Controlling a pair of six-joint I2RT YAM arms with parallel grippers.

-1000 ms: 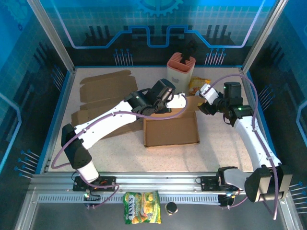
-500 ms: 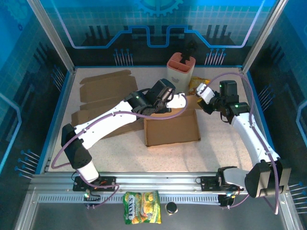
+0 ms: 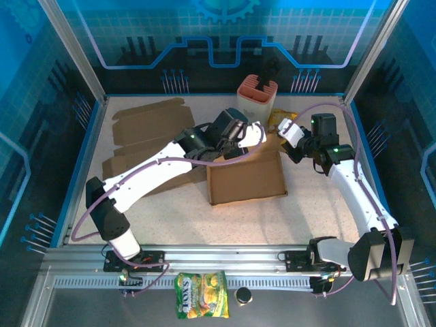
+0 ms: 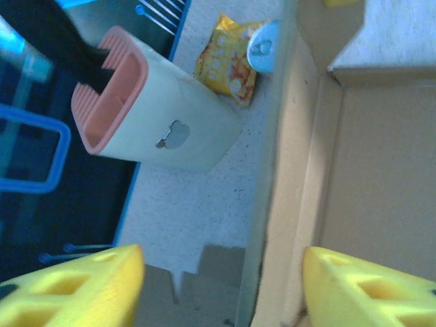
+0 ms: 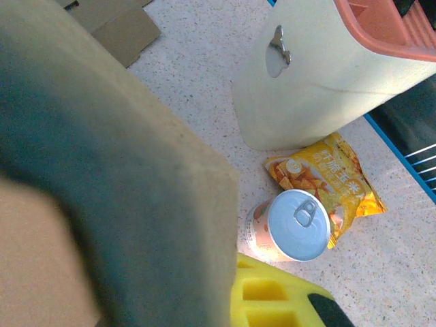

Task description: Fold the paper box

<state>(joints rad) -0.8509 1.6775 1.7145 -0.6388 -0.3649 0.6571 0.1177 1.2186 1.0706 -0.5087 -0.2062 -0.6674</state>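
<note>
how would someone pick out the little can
Find the cream holder with the pink top at the far edge of the table. A yellow snack bag lies by its base, and the can sits beside that. It alone is round, with a silver pull-tab lid.

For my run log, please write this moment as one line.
left gripper: open over paper box wall | right gripper: shut on paper box corner | fold: unfinished

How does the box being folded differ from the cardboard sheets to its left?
The box has raised walls around its floor; the cardboard sheets lie fully flat. The box sits centre; the cardboard sheets lie toward the far left corner. Both are plain brown cardboard.
</note>
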